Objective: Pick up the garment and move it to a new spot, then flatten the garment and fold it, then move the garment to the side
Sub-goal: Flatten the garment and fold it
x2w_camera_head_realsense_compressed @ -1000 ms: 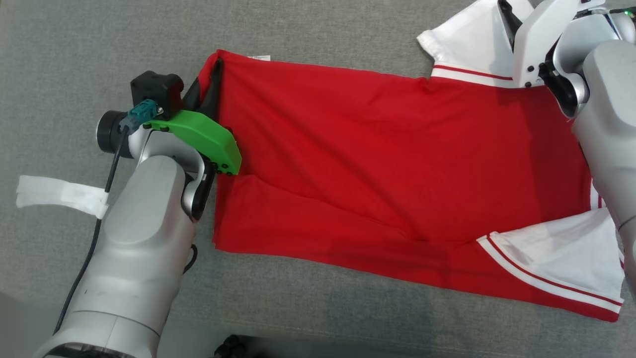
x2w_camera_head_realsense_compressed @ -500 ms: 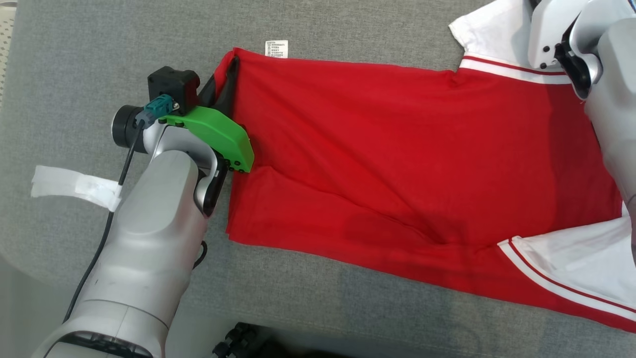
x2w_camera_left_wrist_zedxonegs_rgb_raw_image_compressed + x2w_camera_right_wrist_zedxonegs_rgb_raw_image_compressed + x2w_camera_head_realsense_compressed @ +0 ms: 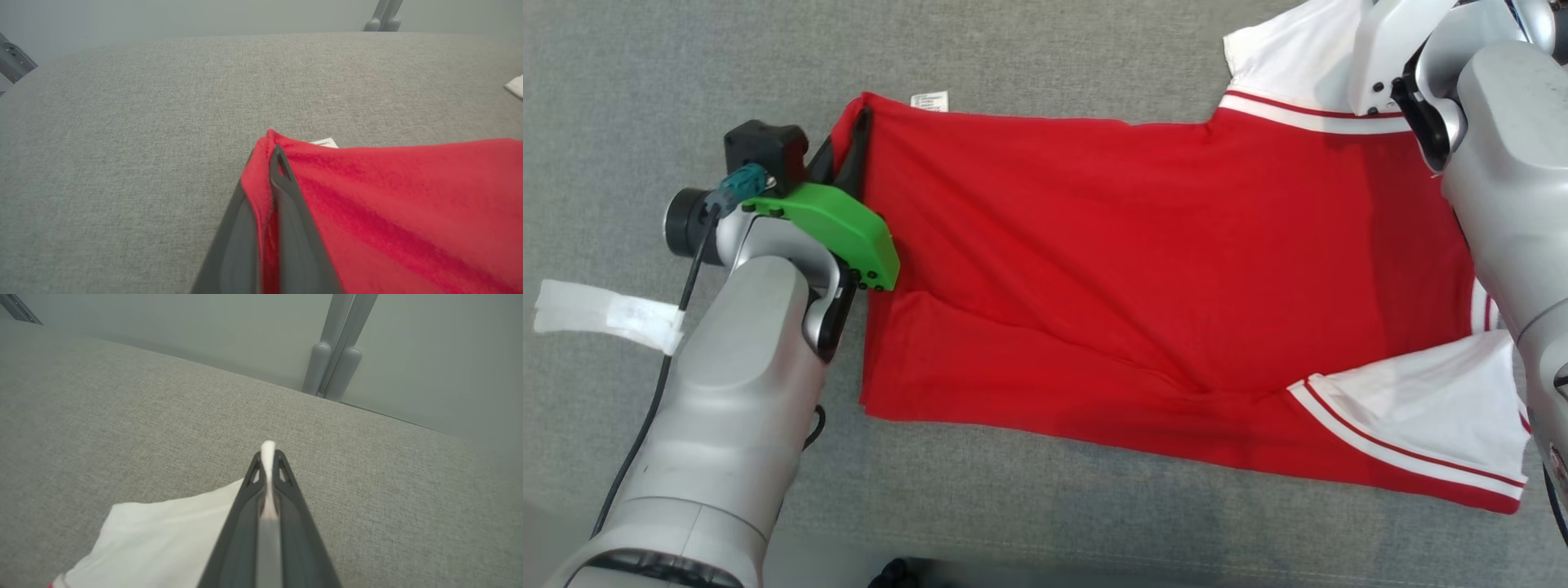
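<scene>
Fold in hand — red shirt (image 3: 1143, 269) flat on grey tabletop (image 3: 1045, 49), left gripper (image 3: 271, 157) clamped on hem corner (image 3: 265, 141), right gripper (image 3: 268, 457) clamped on white sleeve (image 3: 171, 531). Next, probably: lift both far edges together — carry evenly toward near side.

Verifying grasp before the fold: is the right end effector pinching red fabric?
No, the right end effector is shut on the garment, on its white sleeve.

The gripper (image 3: 268, 459) is pinched tight on a white fold of the garment (image 3: 171, 535), which spreads down-left over the grey counter (image 3: 102, 416). Two grey posts (image 3: 335, 371) stand beyond its far edge.
</scene>
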You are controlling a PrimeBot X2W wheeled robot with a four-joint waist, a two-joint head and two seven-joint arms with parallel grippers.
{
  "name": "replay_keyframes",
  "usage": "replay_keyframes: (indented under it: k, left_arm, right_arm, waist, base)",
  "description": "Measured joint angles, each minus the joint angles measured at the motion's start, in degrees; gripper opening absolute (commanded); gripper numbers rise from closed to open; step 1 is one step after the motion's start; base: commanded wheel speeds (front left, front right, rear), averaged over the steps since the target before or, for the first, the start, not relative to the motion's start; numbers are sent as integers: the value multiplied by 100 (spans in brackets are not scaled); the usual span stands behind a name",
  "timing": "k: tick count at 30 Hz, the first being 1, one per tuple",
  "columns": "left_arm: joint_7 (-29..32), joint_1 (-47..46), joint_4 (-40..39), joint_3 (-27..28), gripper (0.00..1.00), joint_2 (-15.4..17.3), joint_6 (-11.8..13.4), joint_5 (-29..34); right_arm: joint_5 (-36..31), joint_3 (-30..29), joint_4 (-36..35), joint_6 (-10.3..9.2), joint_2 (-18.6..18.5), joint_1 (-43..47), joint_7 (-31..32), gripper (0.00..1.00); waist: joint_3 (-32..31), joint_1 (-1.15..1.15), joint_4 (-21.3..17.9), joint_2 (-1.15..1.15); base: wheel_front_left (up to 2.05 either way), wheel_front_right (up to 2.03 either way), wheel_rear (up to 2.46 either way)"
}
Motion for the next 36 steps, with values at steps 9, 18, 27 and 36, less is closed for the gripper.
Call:
replay_keyframes:
  k: [9, 18, 27, 36]
  left_arm:
    - [-18, 440, 86, 62, 0, 339, -25, -77]
    - [-20, 723, -271, 16, 0, 605, -76, -120]
    - [-26, 1949, -1923, 409, 0, 960, -74, 85]
    - [-25, 3385, -2937, 1061, 0, 804, 34, 129]
  right_arm:
    - [820, 436, -672, 0, -13, 573, -598, 0]
    - [1562, 924, -1481, 0, -344, 1322, -926, 0]
    - [2009, 976, -2639, -1, -681, 2708, -1212, 0]
    - [1711, 76, -3849, -1, -632, 4508, -1239, 0]
  waist:
    - [-443, 0, -412, 0]
    - [-917, 0, -833, 0]
    - [-1316, 0, -1099, -1]
    - [-1462, 0, -1246, -1]
  base:
    - [0, 0, 0]
    - [0, 0, 0]
    - [0, 0, 0]
    - [0, 0, 0]
